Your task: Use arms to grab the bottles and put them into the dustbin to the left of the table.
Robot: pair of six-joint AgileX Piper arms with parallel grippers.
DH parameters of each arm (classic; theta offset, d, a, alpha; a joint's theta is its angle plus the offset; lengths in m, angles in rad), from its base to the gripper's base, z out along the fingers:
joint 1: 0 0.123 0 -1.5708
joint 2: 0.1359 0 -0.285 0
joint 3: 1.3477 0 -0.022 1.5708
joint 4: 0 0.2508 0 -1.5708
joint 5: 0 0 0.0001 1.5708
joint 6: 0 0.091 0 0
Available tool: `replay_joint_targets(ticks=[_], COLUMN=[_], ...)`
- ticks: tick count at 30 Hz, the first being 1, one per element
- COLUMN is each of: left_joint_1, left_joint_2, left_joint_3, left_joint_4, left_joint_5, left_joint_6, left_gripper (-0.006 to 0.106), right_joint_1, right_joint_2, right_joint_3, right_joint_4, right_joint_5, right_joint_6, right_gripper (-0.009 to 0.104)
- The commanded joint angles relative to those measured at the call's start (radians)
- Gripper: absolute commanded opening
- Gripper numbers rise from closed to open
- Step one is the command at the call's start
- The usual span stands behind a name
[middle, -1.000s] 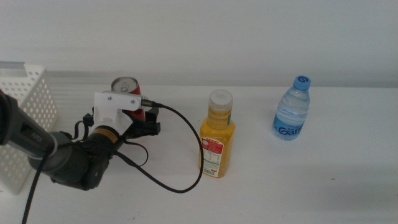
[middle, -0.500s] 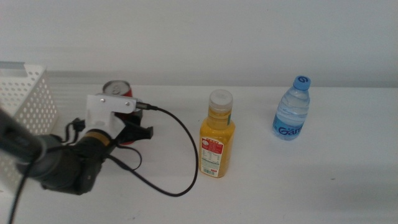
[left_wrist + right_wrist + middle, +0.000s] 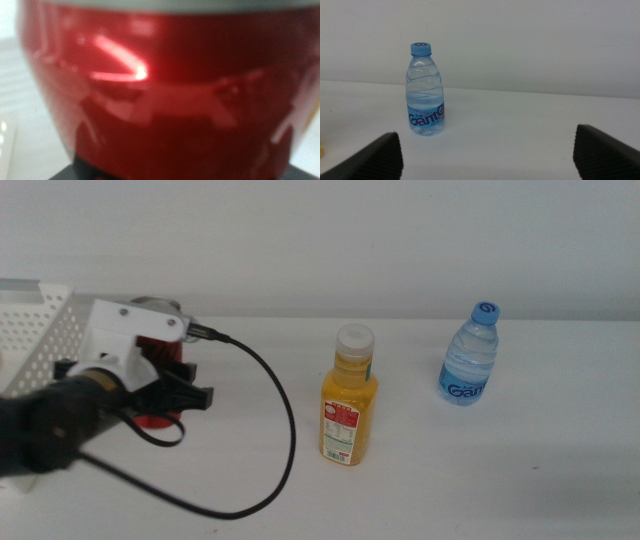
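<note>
at far left of middle view, dustbin (image 3: 40,330) stands at about 10 o'clock from left gripper (image 3: 175,395), just beside it. i have red can (image 3: 160,365) clamped between left jaws, axis upright, its red wall filling left wrist view (image 3: 160,90). left arm reaches in low from left edge, wrist level. i judge next move a short carry over the rim. at centre, yellow juice bottle (image 3: 349,397) upright. at right, water bottle (image 3: 469,355) upright, ahead and to the left of right gripper (image 3: 487,150), jaws wide apart, empty, waiting.

White table (image 3: 480,480), yellow juice bottle (image 3: 348,402) upright at centre, water bottle (image 3: 470,357) upright, well apart
</note>
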State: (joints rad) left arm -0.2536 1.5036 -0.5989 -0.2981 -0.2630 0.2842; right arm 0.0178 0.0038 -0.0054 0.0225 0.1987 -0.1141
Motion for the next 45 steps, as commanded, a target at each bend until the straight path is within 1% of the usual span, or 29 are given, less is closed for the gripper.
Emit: replay_joint_targets(ticks=[1,2,5,6,9,11,14,17,20,25,28,31,33,34,36,39,43,45], left_joint_1=[0.018,0.039,0.130,0.166,0.278,0.367,0.520,0.627,0.686,0.710,0.710,0.710,0.710,0.710,0.705,0.685,0.634,0.596], left_joint_2=[-0.098,-0.132,-0.184,-0.186,-0.163,-0.131,-0.053,0.058,0.168,0.305,0.351,0.383,0.394,0.396,0.394,0.362,0.305,0.252], left_joint_3=[-0.021,-0.041,-0.144,-0.196,-0.370,-0.489,-0.671,-0.810,-0.888,-0.954,-0.952,-0.952,-0.952,-0.952,-0.953,-0.983,-1.068,-1.102], left_joint_4=[-0.084,-0.086,-0.057,-0.035,0.067,0.115,0.136,0.154,0.197,0.242,0.261,0.263,0.261,0.261,0.269,0.339,0.403,0.388], left_joint_5=[0.154,0.263,0.607,0.719,1.002,1.148,1.335,1.426,1.428,1.424,1.404,1.398,1.394,1.392,1.387,1.423,1.558,1.576], left_joint_6=[0.077,0.079,0.077,0.079,0.114,0.141,0.237,0.283,0.337,0.364,0.364,0.366,0.372,0.372,0.372,0.365,0.284,0.205], left_gripper=[-0.002,-0.002,-0.002,-0.002,-0.002,-0.002,-0.002,-0.002,-0.002,-0.001,0.002,0.012,0.025,0.035,0.058,0.094,0.094,0.094], right_joint_1=[-0.008,-0.008,-0.008,-0.008,-0.008,-0.008,-0.008,-0.008,-0.008,-0.008,-0.008,-0.008,-0.008,-0.008,-0.008,-0.008,-0.008,-0.008], right_joint_2=[-0.040,-0.040,-0.040,-0.040,-0.040,-0.040,-0.040,-0.040,-0.040,-0.040,-0.040,-0.040,-0.040,-0.040,-0.040,-0.040,-0.040,-0.040], right_joint_3=[0.044,0.044,0.044,0.044,0.044,0.044,0.044,0.044,0.044,0.044,0.044,0.044,0.044,0.044,0.044,0.044,0.044,0.044], right_joint_4=[-0.008,-0.008,-0.008,-0.008,-0.008,-0.008,-0.008,-0.008,-0.008,-0.008,-0.008,-0.008,-0.008,-0.008,-0.008,-0.008,-0.008,-0.008], right_joint_5=[-0.009,-0.009,-0.009,-0.009,-0.009,-0.009,-0.009,-0.009,-0.009,-0.009,-0.009,-0.009,-0.009,-0.009,-0.009,-0.009,-0.009,-0.009], right_joint_6=[-0.006,-0.006,-0.006,-0.006,-0.006,-0.006,-0.006,-0.006,-0.006,-0.006,-0.006,-0.006,-0.006,-0.006,-0.006,-0.006,-0.006,-0.006], right_gripper=[0.091,0.091,0.091,0.091,0.091,0.091,0.091,0.091,0.091,0.091,0.091,0.091,0.091,0.091,0.091,0.091,0.091,0.091])
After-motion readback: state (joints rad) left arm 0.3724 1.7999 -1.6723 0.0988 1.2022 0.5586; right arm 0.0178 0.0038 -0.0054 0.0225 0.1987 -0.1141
